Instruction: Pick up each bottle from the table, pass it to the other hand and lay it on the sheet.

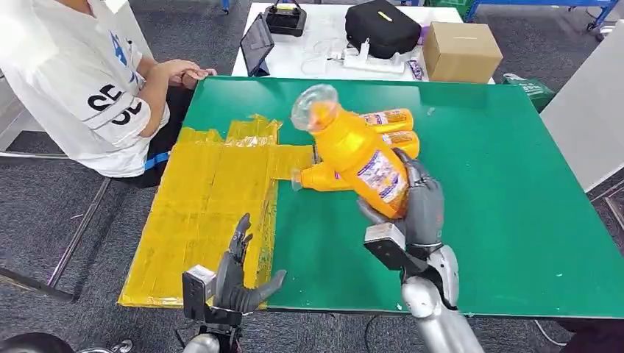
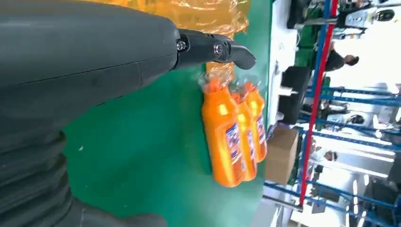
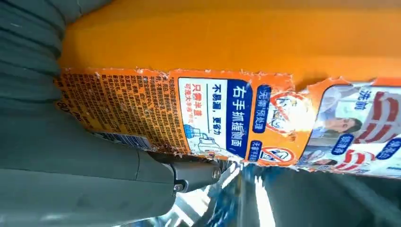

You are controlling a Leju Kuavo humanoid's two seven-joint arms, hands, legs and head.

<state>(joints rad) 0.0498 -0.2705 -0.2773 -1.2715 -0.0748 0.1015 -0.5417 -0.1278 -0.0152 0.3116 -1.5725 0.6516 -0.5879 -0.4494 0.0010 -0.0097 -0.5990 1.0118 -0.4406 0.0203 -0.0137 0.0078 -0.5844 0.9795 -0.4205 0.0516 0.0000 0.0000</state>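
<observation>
My right hand (image 1: pixel 418 206) grips an orange bottle (image 1: pixel 358 156) by its lower body and holds it tilted above the green table (image 1: pixel 500 191), its clear cap pointing up away from me. The right wrist view has the bottle's label (image 3: pixel 208 116) close against that hand (image 3: pixel 71 165). Three more orange bottles (image 1: pixel 390 129) lie side by side on the table behind it, beside the edge of the yellow sheet (image 1: pixel 213 198); they also lie in the left wrist view (image 2: pixel 234 135). My left hand (image 1: pixel 237 276) hovers open over the sheet's near edge, fingers (image 2: pixel 213 48) spread, holding nothing.
A person in a white shirt (image 1: pixel 81 81) sits at the table's far left corner, with a hand resting by the edge. Behind the green table stands a white table (image 1: pixel 324 44) with a black bag (image 1: pixel 383 28), a cardboard box (image 1: pixel 462 51) and a tablet (image 1: pixel 257 44).
</observation>
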